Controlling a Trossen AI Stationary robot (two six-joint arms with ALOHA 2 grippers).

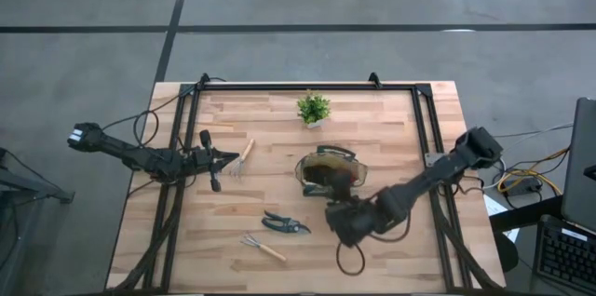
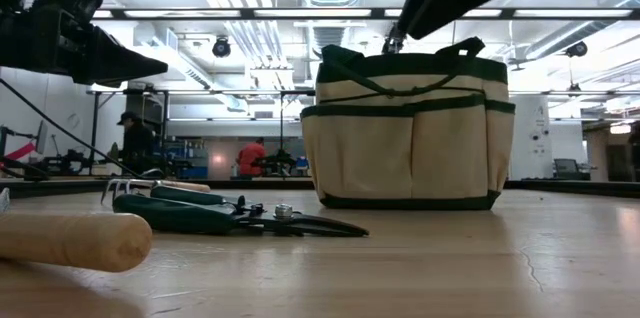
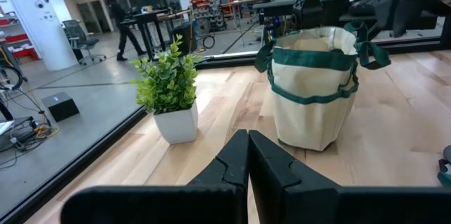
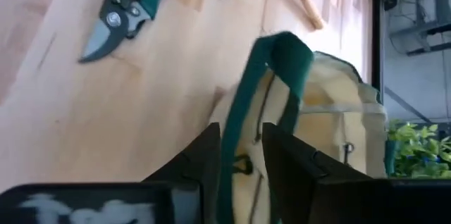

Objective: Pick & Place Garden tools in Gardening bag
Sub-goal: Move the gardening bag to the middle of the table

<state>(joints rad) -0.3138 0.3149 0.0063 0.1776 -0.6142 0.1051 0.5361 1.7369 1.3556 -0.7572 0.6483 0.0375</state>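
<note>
Seen from above: a wooden worktop [image 1: 279,194] inside a dark frame, one dark arm reaching in from each side.

Near the middle, slightly toward the right arm's side: the gardening bag [image 1: 331,172], khaki with dark green trim, upright, mouth open upward. In the low view, the same bag [image 2: 408,133] standing flat on the wood, pockets facing the camera.

Right pincer [image 4: 239,155] close against the bag, on the near side of it in the overhead view [image 1: 337,220]. Fingers part open at one of the bag's green loop handles [image 4: 271,76], the strap running between the two dark fingers [image 4: 206,160].

Left pincer [image 1: 228,157] out over the far left part of the worktop, fingers pressed together [image 3: 248,155], holding nothing, pointing toward the bag. Just beside its tip: a wooden-handled mini rake [image 1: 242,159] lying flat.

Toward the near edge, in front of the bag and to its left: dark-handled pruning shears [image 1: 284,224] lying flat, blades shut. Nearer still to the front edge: a second wooden-handled rake [image 1: 264,248], also flat, close to the shears but not touching. Both visible in the low view too, the shears [image 2: 235,218] in the middle ground, a thick wooden handle [image 2: 75,240] closest to the camera.

At the far edge, beyond the bag: a small green potted plant [image 1: 314,109] in a white pot, well apart from the tools.

In the room beyond the worktop: two people standing far off, one in dark clothing [image 2: 133,143], one in red [image 2: 250,157].
</note>
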